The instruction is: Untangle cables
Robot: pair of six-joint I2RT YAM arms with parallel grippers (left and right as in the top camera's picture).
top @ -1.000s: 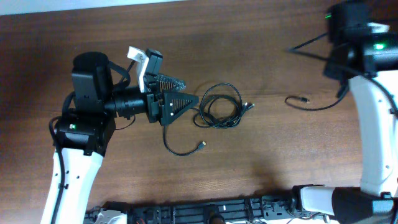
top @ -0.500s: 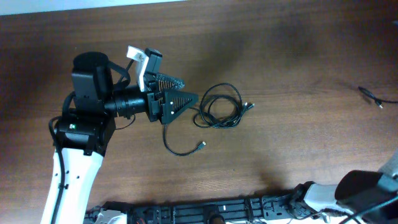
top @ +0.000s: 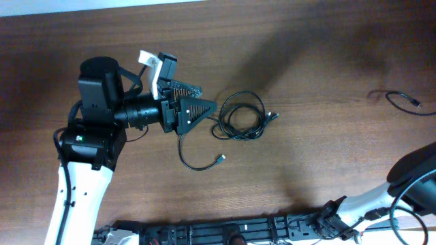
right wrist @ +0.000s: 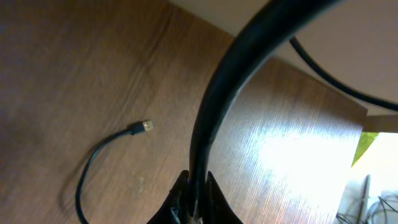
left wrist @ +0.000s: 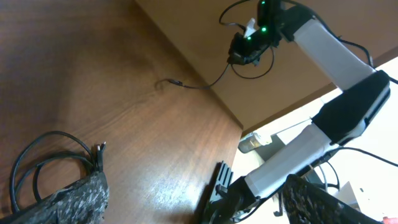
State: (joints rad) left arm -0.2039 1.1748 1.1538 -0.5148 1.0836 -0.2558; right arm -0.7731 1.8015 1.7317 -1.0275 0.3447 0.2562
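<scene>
Black cables (top: 238,116), brown wood-grain table (top: 306,61)

table (top: 320,163): dark brown wood | light: bright glare (right wrist: 298,155) near edge | beyond edge: pale

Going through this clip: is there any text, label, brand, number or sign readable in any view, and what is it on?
No readable text in any view.
White tag at the left arm's wrist: too small to read.
Green lights on the arms: plain lamps, no characters.
Cable pinched in the right gripper: no print visible.
</scene>
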